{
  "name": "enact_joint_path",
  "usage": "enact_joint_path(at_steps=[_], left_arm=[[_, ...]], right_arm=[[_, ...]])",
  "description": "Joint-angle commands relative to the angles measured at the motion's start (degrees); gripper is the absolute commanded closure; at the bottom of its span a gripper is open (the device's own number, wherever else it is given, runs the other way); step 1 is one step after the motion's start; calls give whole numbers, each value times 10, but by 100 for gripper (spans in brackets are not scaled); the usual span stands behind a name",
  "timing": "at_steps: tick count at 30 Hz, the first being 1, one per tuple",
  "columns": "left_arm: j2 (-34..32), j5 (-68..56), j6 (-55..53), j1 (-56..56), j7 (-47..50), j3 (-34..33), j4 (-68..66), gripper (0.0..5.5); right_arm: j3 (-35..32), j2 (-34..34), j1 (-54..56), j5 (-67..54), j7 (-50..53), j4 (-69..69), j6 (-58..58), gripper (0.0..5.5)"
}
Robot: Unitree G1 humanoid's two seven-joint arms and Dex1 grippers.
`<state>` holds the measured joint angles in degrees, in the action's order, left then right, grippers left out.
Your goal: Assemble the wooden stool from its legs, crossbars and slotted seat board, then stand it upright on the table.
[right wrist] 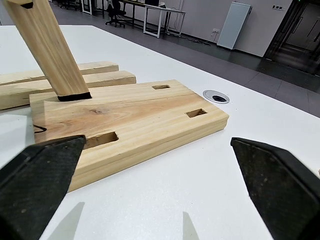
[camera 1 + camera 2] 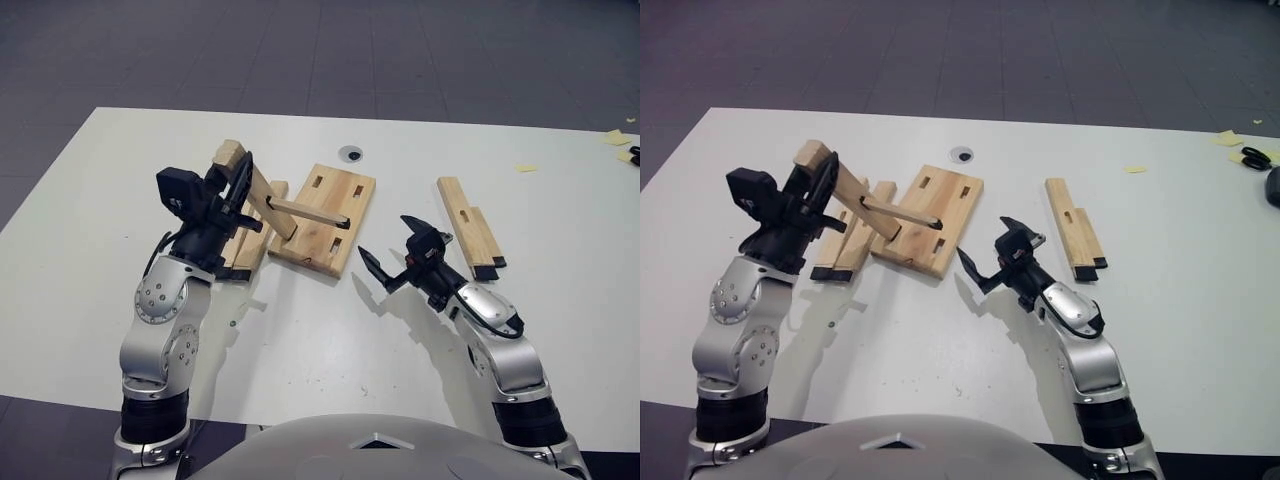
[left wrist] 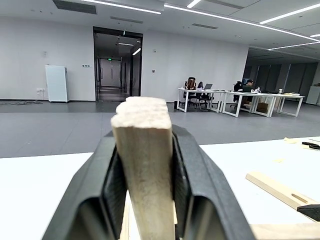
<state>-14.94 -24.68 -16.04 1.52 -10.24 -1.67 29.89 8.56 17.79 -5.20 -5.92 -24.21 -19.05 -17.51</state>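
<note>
Left claw (image 2: 243, 195) clamps the stiff, probably light leg (image 3: 144, 150) near its upper end (decent leverage); right claw (image 2: 384, 238) gapes beside the seat board (image 2: 330, 200).

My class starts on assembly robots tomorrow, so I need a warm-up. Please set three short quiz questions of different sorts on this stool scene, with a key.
1. Fill in: the seat board shows ___ empty slots.
2. True or false: the right gripper is shut.
3. Pick one: the left gripper grips
A. a leg with a crossbar
B. the seat board
C. nothing

Key: 1 three; 2 false, its fingers are spread open above the table; 3 A.
</note>
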Motion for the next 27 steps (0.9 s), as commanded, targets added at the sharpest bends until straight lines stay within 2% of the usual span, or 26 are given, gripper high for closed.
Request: enact_joint_path(at_steps=[1,17,18,27], left_arm=[[-32,28,-135,74,1,44,-82,447],[22,-26,-78,-98,39,-31,-34,447],[21,-27,-84,-106,39,-31,-29,411],[26,-32,-112,-127,34,-40,-30,268]], right_arm=[[-5,-3,14,2,7,3,-1,10],[0,-8,27,6,7,18,6,10],[0,-9,27,6,7,19,7,10],[0,-14,24,8,11,25,13,10]])
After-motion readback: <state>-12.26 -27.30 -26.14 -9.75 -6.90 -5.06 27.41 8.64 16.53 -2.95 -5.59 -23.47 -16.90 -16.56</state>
